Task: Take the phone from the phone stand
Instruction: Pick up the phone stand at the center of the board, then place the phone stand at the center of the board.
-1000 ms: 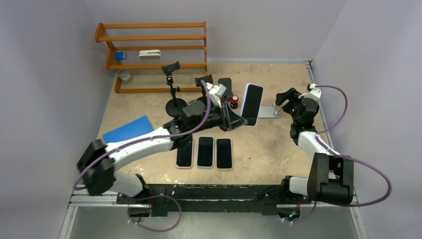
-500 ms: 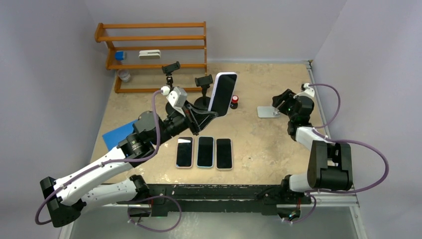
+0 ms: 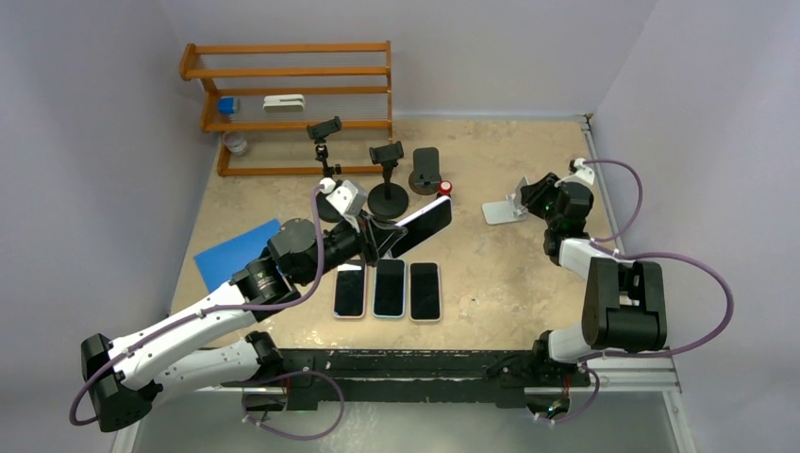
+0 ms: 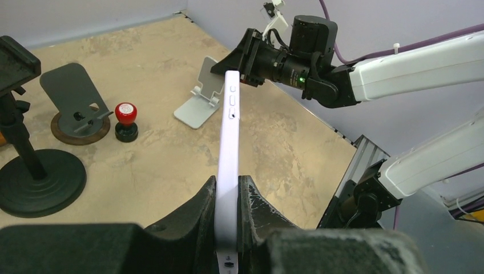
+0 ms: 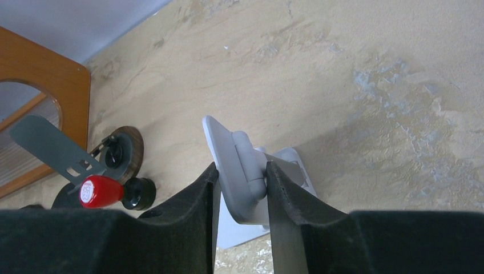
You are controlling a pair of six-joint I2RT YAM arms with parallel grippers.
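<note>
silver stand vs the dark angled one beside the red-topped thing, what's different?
Colour: silver stand is pale grey, dark stand charcoal. Base: silver stand has a flat rectangular plate, dark stand a round disc. State: silver stand is gripped by the right gripper, dark stand stands free. Shared: both hold no phone; the phone is in the left gripper.

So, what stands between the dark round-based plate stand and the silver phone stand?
A red-capped stamp, beside the dark stand; then bare table up to the silver stand. The left wrist view shows it.
</note>
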